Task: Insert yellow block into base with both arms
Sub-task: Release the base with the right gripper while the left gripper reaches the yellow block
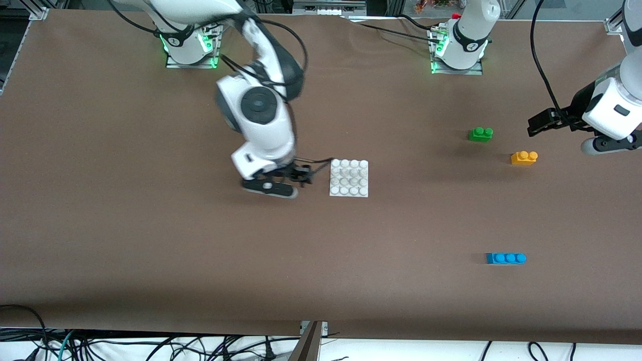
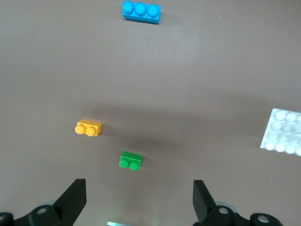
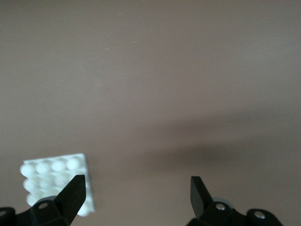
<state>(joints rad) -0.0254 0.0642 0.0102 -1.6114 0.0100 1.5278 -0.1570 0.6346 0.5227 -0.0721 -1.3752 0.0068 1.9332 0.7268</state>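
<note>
Yellow block (image 1: 524,158) lies at seven o'clock from the wide-open left gripper (image 1: 536,125), the nearer one; right gripper (image 1: 301,175), also wide, is beside the base (image 1: 349,178).

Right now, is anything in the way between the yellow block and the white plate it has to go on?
Nothing visible. Only bare table lies between the yellow block and the base. The green brick sits farther from the front camera, off that line. The open left gripper holds nothing.
</note>
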